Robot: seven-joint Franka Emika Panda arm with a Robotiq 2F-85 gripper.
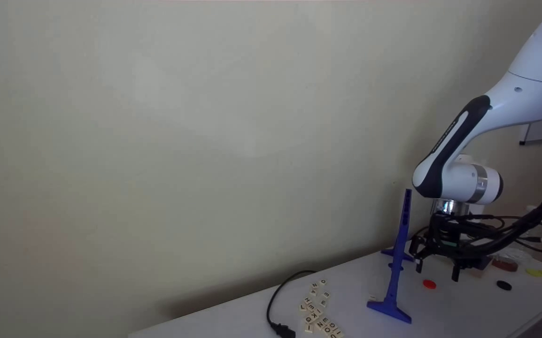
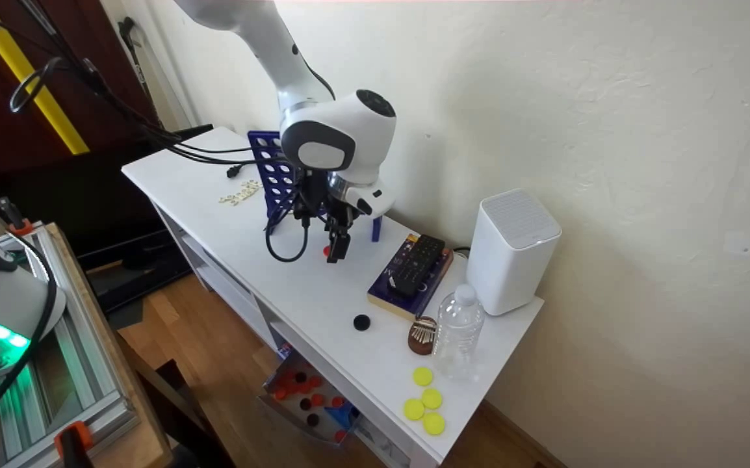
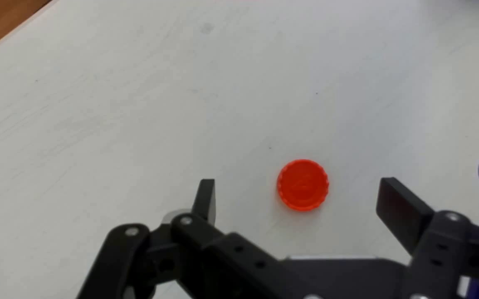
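The red game disc (image 3: 302,185) lies flat on the white table (image 3: 140,104), between the upright blue four-in-a-row rack (image 1: 399,249) and a black disc (image 2: 362,322). The gripper (image 3: 297,182) is positioned above the table with its jaws spread apart and empty; in the wrist view the red game disc appears between them. A remote control (image 2: 419,260) rests on a book (image 2: 382,289); a kalimba (image 2: 417,344) lies just beside a clear plastic bottle (image 2: 458,338), near four yellow discs (image 2: 432,398). Letter tiles (image 1: 314,315) lie beyond the rack.
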